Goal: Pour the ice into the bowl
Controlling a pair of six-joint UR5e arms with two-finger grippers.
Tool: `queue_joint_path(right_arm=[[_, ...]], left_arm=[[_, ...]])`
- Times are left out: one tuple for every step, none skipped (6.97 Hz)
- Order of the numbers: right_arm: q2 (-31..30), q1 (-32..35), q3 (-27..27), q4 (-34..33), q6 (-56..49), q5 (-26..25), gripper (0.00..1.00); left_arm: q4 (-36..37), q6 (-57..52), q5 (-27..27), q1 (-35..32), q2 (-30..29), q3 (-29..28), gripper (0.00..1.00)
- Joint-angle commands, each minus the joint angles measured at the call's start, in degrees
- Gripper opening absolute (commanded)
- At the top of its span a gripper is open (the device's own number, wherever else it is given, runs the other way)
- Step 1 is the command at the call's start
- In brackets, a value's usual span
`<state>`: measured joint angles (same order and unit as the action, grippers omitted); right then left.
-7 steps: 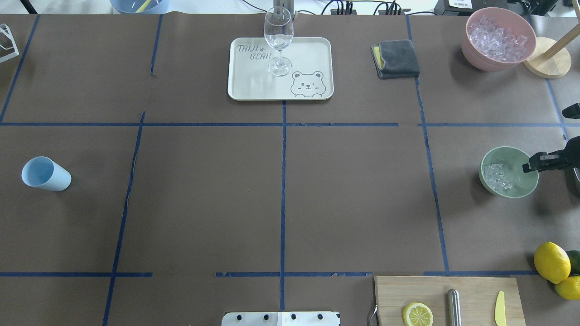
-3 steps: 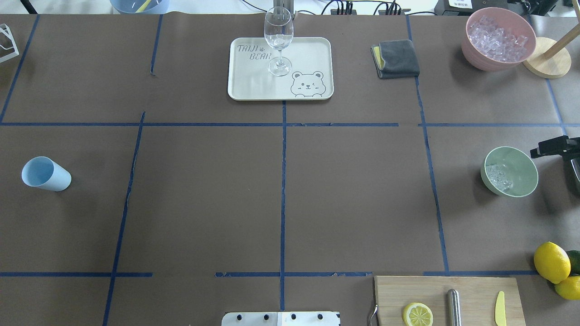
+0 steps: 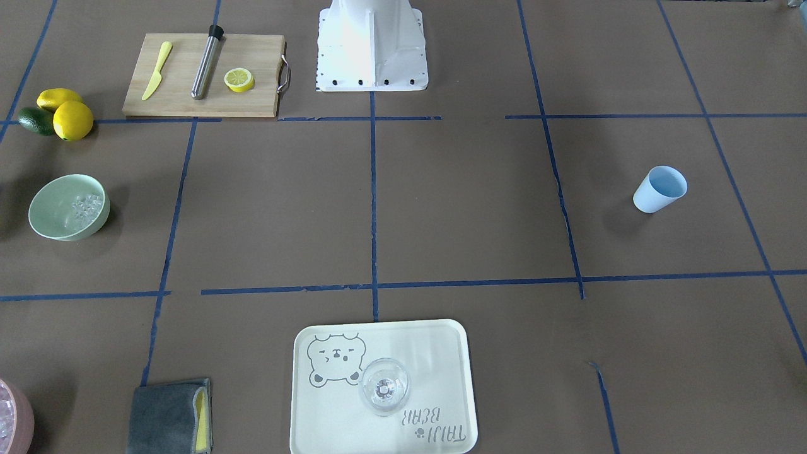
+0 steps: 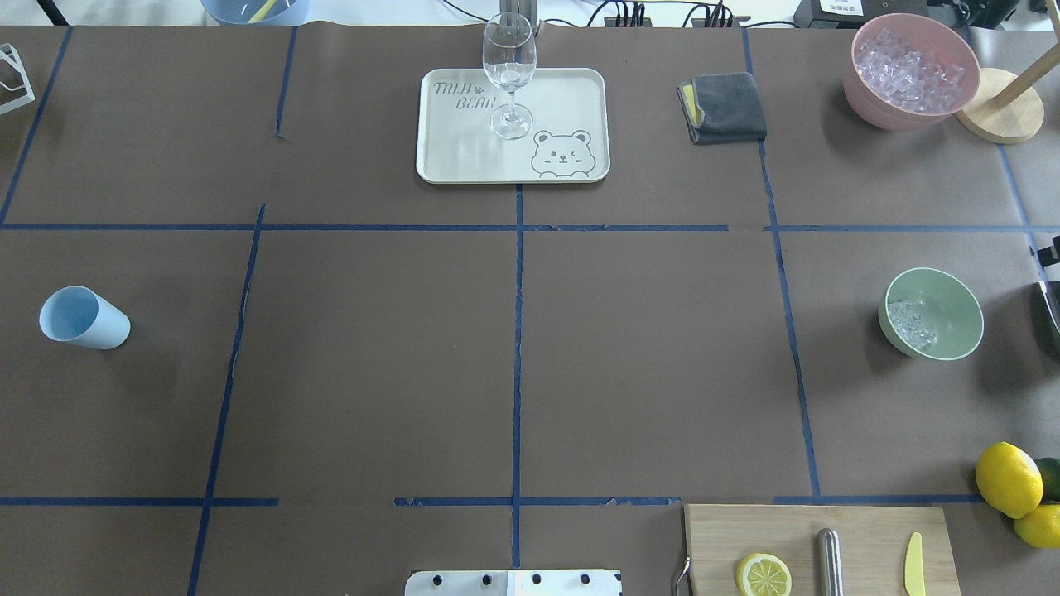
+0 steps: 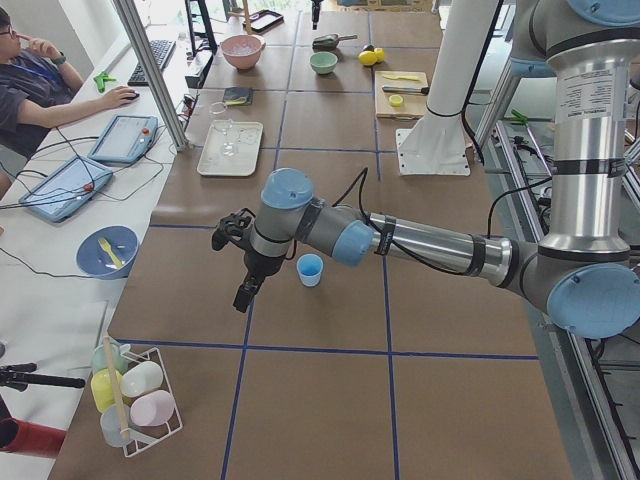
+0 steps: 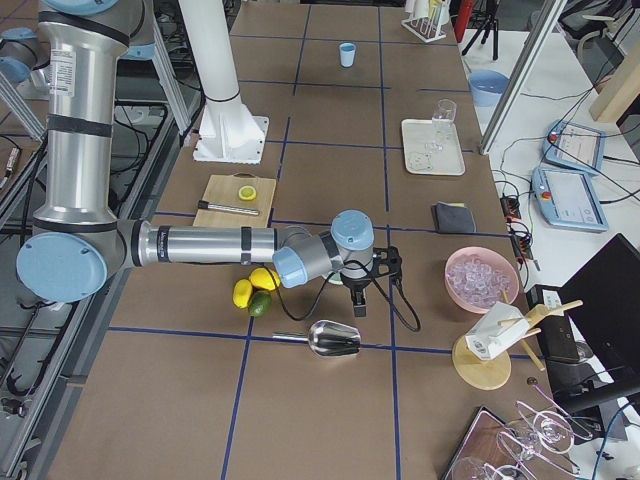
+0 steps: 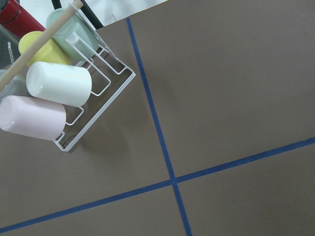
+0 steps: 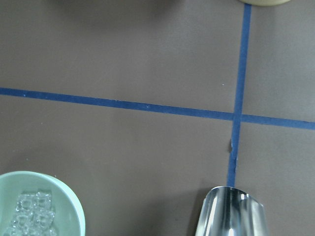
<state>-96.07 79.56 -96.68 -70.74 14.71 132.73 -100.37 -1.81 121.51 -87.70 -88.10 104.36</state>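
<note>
The mint-green bowl (image 4: 944, 285) stands at the table's right side, with a small heap of clear ice (image 4: 909, 324) in it. It also shows in the front view (image 3: 50, 217) and the right wrist view (image 8: 54, 187). My right gripper (image 6: 358, 306) hangs just beyond the bowl, above the table. Only a sliver of it (image 4: 1052, 248) shows at the overhead view's right edge, and I cannot tell its state. A metal scoop (image 6: 333, 338) lies on the table beside it. My left gripper (image 5: 243, 297) hovers near the blue cup (image 5: 310, 269); I cannot tell its state.
A pink bowl (image 4: 911, 70) full of ice stands at the back right beside a wooden stand (image 4: 1006, 116). Also there: a grey cloth (image 4: 729, 106), a tray (image 4: 563, 99) with a wine glass (image 4: 509, 74), lemons (image 4: 1008, 478), a cutting board (image 4: 869, 530) and a cup rack (image 7: 69, 93).
My right gripper has drawn back from over the bowl's right rim to the right, almost out of the overhead view. The bowl, with its ice, stays where it was.
</note>
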Motion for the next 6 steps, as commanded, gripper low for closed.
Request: queue_joint_path(right_arm=[[1.8, 9.3, -1.5, -14.4, -14.3, 5.6, 1.0], [2.1, 11.4, -1.5, -17.7, -16.8, 6.9, 1.0], [3.0, 12.3, -1.4, -19.4, -16.9, 6.8, 1.0], [2.2, 13.0, -1.1, -18.9, -16.8, 5.9, 1.0], [2.1, 13.0, -0.1, -18.6, -16.7, 5.7, 1.0], [2.1, 12.9, 0.1, -18.3, -16.6, 5.8, 1.0]], left_arm=[[7.7, -8.9, 9.2, -2.3, -1.6, -6.3, 1.0], [7.6, -8.6, 11.4, -2.3, -1.7, -10.3, 1.0], [7.6, -8.4, 11.5, -2.3, -1.7, -11.9, 1.0], [7.0, -8.1, 11.6, -2.3, -1.6, -12.7, 1.0], [6.9, -6.5, 11.6, -2.3, -1.5, -13.0, 1.0], [6.9, -4.2, 11.6, -2.3, -1.5, -12.7, 1.0]])
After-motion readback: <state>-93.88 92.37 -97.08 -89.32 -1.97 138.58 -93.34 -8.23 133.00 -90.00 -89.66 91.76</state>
